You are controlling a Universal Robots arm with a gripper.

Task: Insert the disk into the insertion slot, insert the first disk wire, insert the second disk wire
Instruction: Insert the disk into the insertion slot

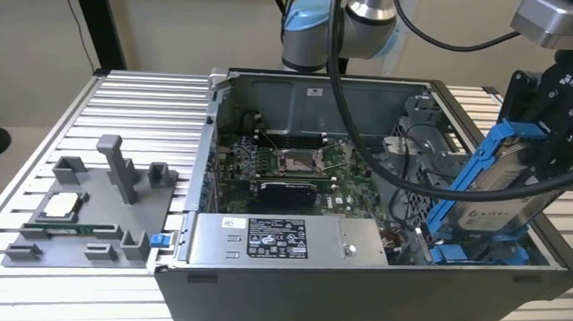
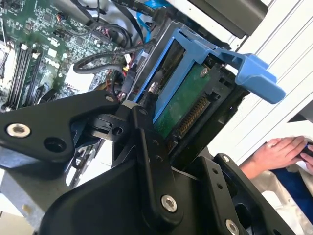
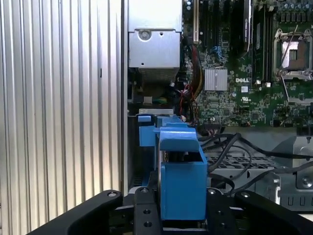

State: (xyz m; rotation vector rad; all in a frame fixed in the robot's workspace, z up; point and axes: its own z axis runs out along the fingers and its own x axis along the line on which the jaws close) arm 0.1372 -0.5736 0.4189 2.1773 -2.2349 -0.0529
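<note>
disk (image 1: 509, 188) — silver-grey drive, white label, clipped in a blue plastic frame | stands on end, tilted, lower end among the slot's rails, upper part above the case rim | slot (image 1: 468, 255) — blue-railed bay, perforated grey walls, case corner on the exterior view's right

At the exterior view's right, the silver-grey rectangular hard drive with a white printed label (image 1: 508, 200) sits in a bright blue plastic carrier frame (image 1: 485, 152), gripped by the matte black claw (image 1: 550, 148). The dark grey metal computer case (image 1: 358, 304) holds a green circuit board (image 1: 235, 174) and a pale grey power-supply box with a white label (image 1: 214, 239). The ribbed silver metal bench (image 1: 142, 101) carries a mid-grey plastic fixture (image 1: 124, 178) at the exterior view's left.
</note>
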